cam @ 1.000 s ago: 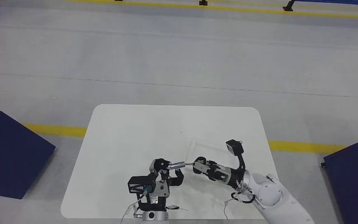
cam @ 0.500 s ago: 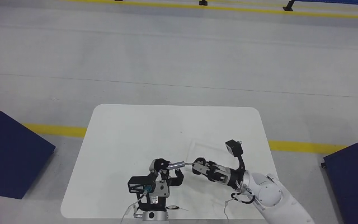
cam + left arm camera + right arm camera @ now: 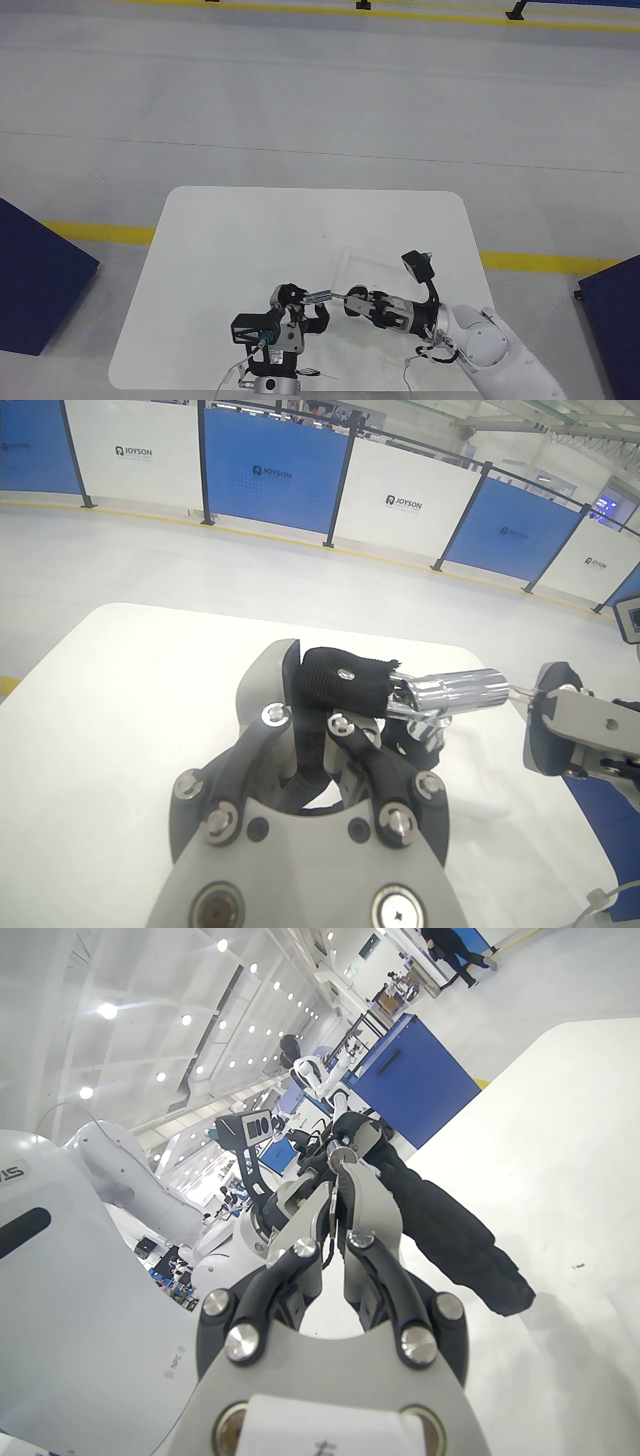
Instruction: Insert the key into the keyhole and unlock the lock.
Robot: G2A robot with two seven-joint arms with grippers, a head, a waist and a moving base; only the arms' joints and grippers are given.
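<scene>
Locate the left hand [image 3: 303, 305] over the front half of the white counter [image 3: 220, 230], left of centre in the top view. Note its fingers [image 3: 345, 687] pinched on the black fabric sleeve of the lock [image 3: 460, 690]. Identify the lock as a chrome cylinder, raised clear of the counter surface, lying roughly level and pointing toward the right hand. See the grip applied at the rear end of the lock, with most of the chrome body projecting free beyond the black sleeve.

Follow the lock rightward to its round end face, turned toward the right wrist camera, with the keyhole [image 3: 341, 1157] at its centre. Find the key [image 3: 520, 695] directly in line with the lock, narrow blade touching that end face at the keyhole. Treat depth of insertion as indeterminate, the joint being too small to resolve.

Find the flat head of the key edge-on between the fingers of the right hand [image 3: 340, 1178]. Note the right hand pressed together on the key, just beside the lock. In the top view, place the right hand to the right of the left hand, with lock and key bridging the two in one straight line.

Observe blue and white partition panels [image 3: 280, 475] beyond the counter and a yellow floor line [image 3: 100, 232] behind it.
</scene>
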